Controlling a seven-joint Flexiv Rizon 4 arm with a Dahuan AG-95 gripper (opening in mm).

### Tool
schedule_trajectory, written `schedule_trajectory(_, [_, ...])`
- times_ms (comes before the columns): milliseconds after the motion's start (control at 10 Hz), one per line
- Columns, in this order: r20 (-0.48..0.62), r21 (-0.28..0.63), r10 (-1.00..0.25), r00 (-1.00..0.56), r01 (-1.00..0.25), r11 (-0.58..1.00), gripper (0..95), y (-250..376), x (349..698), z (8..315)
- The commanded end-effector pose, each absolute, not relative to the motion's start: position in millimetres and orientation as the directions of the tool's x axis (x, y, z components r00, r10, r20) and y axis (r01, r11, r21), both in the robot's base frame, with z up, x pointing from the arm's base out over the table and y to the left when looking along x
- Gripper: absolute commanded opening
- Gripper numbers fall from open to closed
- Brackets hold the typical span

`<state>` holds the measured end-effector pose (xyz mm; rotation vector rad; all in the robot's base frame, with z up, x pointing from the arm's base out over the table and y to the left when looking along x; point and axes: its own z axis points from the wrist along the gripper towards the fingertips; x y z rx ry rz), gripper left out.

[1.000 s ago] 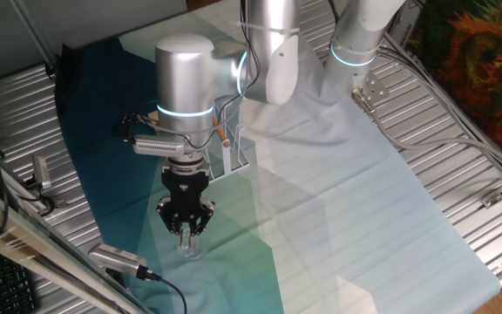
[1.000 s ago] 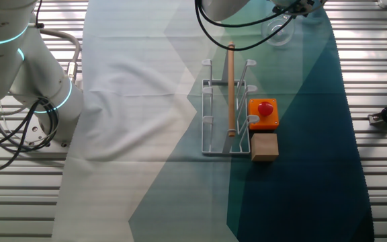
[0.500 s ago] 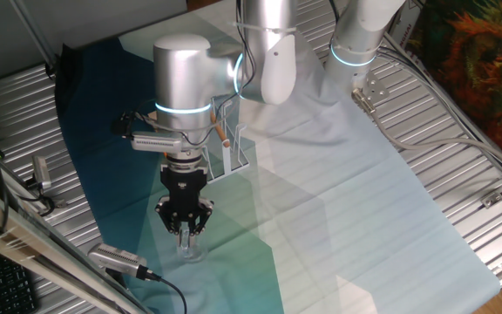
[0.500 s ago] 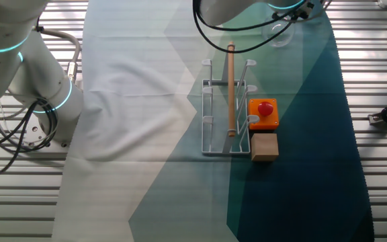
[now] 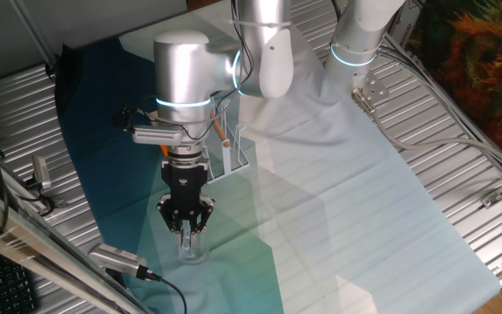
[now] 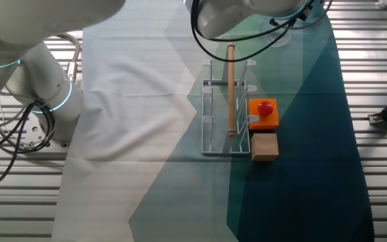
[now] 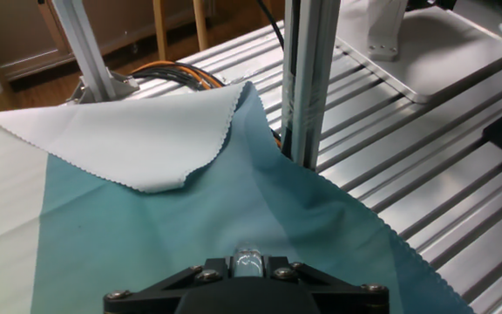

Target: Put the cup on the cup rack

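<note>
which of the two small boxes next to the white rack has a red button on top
The orange box, beside the white peg rack, carries the red button. The plain brown box just past it has a bare top.

— Where did the cup [image 5: 192, 249] stand?
— On the cloth [image 5: 338, 218], right under the claw [image 5: 186, 228], well apart from the rack [image 6: 226, 107].
— And beside the rack?
— A button box [image 6: 263, 113] touched its side, with a block [image 6: 264, 146] just next to that box. A rod [image 6: 231, 87] lay along the rack.

Ribbed metal table [image 5: 460, 131] (teal-and-white cloth [image 6: 153, 101] over it)
</note>
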<state>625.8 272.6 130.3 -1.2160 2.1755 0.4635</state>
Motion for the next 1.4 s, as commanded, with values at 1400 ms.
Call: schedule_trajectory(1400, [-0.575, -0.054, -0.726, -0.377, -0.869, 0.493, 38.0, 272.6, 628.4, 127.8])
